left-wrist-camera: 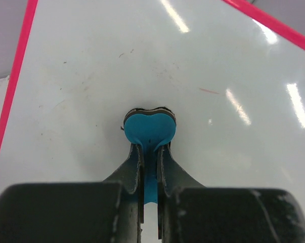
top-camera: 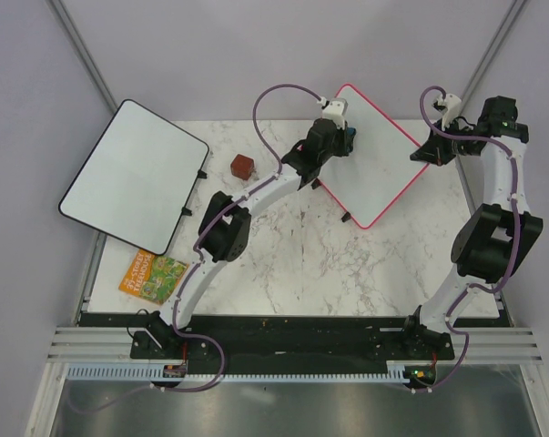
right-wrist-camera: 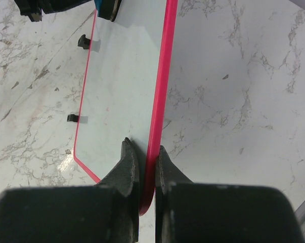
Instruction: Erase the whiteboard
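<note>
The whiteboard (top-camera: 379, 177), white with a thin pink frame, lies turned like a diamond at the back of the marble table. My left gripper (top-camera: 345, 135) is over its upper left part, shut on a blue eraser (left-wrist-camera: 149, 129) whose dark pad rests on the board's surface (left-wrist-camera: 91, 76). A faint red mark (left-wrist-camera: 209, 91) and grey smudges show on the board. My right gripper (top-camera: 423, 151) is at the board's right corner. In the right wrist view it (right-wrist-camera: 146, 148) is shut on the pink frame (right-wrist-camera: 160, 91), one finger on each side of the edge.
A larger black-framed white board (top-camera: 133, 175) hangs over the table's left edge. A red-brown cube (top-camera: 242, 166) sits between the two boards. A colourful booklet (top-camera: 152, 276) lies at the front left. The whiteboard's small black feet (right-wrist-camera: 83, 41) stick out on its front left side.
</note>
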Motion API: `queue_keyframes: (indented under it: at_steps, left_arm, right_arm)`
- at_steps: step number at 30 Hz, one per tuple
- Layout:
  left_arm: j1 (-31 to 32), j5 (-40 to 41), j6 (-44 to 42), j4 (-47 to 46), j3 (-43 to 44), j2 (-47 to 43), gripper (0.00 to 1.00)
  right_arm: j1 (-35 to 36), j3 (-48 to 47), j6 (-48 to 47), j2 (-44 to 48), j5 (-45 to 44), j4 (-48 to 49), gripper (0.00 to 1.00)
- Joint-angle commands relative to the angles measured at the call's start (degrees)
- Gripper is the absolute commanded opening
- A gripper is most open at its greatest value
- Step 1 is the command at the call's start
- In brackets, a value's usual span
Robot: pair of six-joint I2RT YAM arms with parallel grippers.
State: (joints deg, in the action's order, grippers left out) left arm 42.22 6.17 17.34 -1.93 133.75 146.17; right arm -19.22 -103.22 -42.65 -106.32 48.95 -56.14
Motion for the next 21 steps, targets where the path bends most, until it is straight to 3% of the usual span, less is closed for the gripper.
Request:
queue_keyframes:
  at_steps: [1,11,16,21]
  left_arm:
    - [4.7,2.3,1.0,4.6,-6.2,0.3,0.02]
    - [18.2,0.8,-1.8,-0.2,-9.1,-1.9,0.02]
    - [21.2,-0.4,-1.0,-2.3,-12.5,-4.5,0.02]
    - [20.5,4.5,-1.8,-1.3,-12.8,-4.5,0.02]
  right_arm:
    - [5.9,5.2,-14.6,-2.2,-2.9,-16.5,0.00]
    - [6.0,5.7,-14.9,-2.4,-2.5,-16.5,0.00]
    - [5.9,5.7,-14.9,-3.0,-2.1,-16.5,0.00]
    - [5.9,5.7,-15.1,-3.4,-1.9,-16.5,0.00]
